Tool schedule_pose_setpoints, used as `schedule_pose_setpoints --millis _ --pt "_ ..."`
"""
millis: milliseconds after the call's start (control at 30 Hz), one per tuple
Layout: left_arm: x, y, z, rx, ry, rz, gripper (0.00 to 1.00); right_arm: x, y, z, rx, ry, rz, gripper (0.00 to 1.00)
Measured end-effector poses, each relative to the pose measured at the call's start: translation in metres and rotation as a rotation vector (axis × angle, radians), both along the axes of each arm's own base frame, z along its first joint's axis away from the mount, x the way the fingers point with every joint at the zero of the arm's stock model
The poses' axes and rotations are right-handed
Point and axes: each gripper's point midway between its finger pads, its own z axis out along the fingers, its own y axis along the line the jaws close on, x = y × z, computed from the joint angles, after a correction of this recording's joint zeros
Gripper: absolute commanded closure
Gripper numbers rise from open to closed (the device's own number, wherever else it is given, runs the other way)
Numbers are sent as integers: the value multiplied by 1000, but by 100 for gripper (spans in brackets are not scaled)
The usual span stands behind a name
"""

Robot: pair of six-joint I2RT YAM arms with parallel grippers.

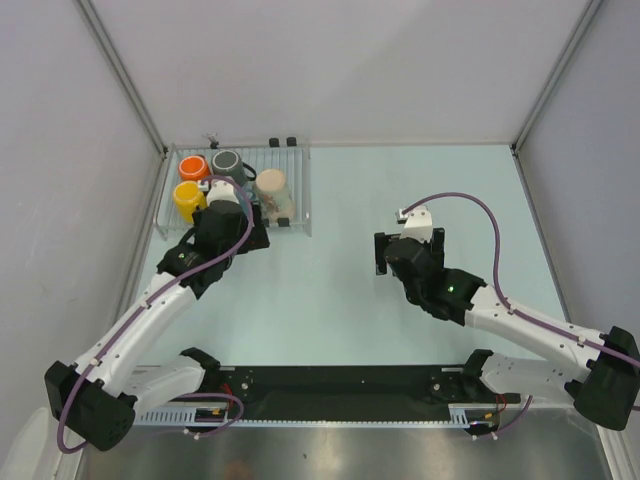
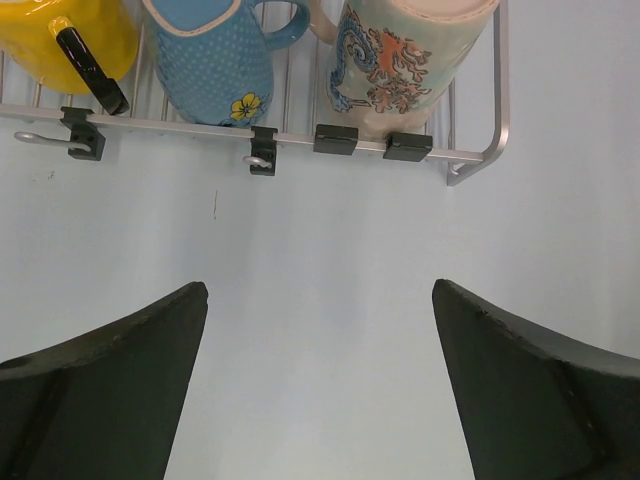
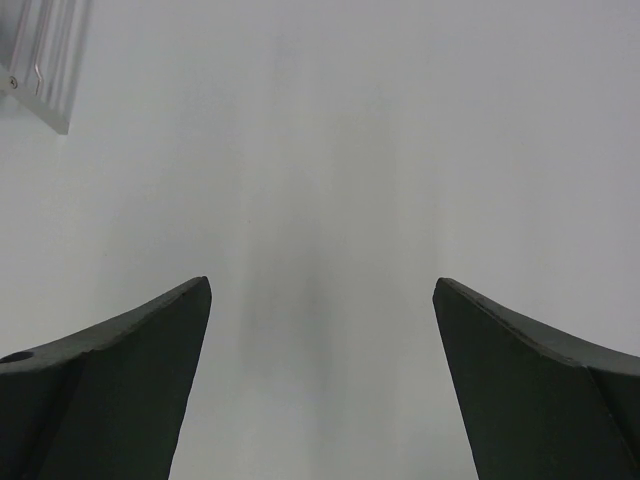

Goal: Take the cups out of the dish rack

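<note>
The clear dish rack [image 1: 304,192] stands at the table's far left. In it, seen from the top, are an orange mug [image 1: 192,167], a dark grey mug [image 1: 226,162], a yellow mug [image 1: 188,198] and a cream mug [image 1: 272,190]. The left wrist view shows the rack's front bar [image 2: 470,155] with the yellow mug [image 2: 80,30], a light blue dotted mug [image 2: 215,60] and the cream patterned mug [image 2: 405,60] behind it. My left gripper [image 2: 320,300] is open and empty just in front of the rack, over the light blue mug's spot in the top view [image 1: 232,222]. My right gripper [image 1: 408,242] is open and empty over bare table mid-right [image 3: 322,295].
Small black clips [image 2: 335,139] sit along the rack's front bar. Grey walls and metal frame posts [image 1: 125,75] enclose the table; a corner of the dish rack shows in the right wrist view. The pale blue tabletop [image 1: 330,270] lies between the two arms.
</note>
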Motion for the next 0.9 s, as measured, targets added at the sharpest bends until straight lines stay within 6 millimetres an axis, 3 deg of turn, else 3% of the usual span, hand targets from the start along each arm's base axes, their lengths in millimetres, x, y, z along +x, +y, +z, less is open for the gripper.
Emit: schedule_pose_setpoints --millis 567,700,900 --pt "3 -1 -4 -7 14 18 0 0 1 1 7 1 7 0" --pt "20 -11 1 -14 34 29 0 0 2 2 28 6 0 0" --pt "64 -38 45 -47 3 11 0 1 7 12 81 1 -12 0"
